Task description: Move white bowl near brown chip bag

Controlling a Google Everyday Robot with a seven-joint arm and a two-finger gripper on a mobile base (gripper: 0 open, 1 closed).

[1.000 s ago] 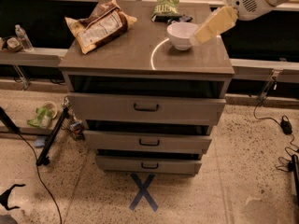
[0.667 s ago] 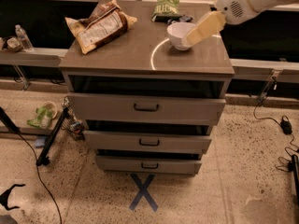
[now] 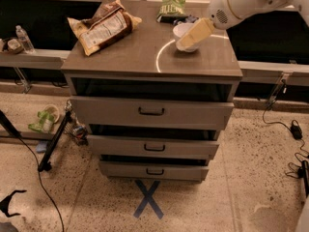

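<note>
Cream-yellow at its tip, the gripper [image 3: 186, 40] is slanted across the white bowl [image 3: 179, 30], covering the bowl's near and right side. Whether it is clamped on the rim or only held over it cannot be told from this view. Behind the tip, the rounded white arm [image 3: 241, 1] rises toward the upper right corner.

The white bowl sits upright on the grey top [image 3: 130, 57] of a drawer cabinet, right of the middle and toward the back. A thin bright arc of reflected light [image 3: 161, 57] curves across the surface just left of the bowl.

Just behind the bowl, at the back edge, lies a green chip bag [image 3: 173, 5]. The brown chip bag [image 3: 104, 27] lies flat at the back left corner of the same top, its white label panel facing up, well apart from the bowl, with bare grey surface between them.

Below the top, three drawers are each pulled partly out: the top drawer [image 3: 151, 111], the middle drawer [image 3: 154, 147] and the bottom drawer [image 3: 154, 171].

On the speckled floor in front of the cabinet is a blue tape X [image 3: 148, 199]. A water bottle [image 3: 23, 38] stands on the ledge to the left, and cables [image 3: 294, 129] trail over the floor at the right.
</note>
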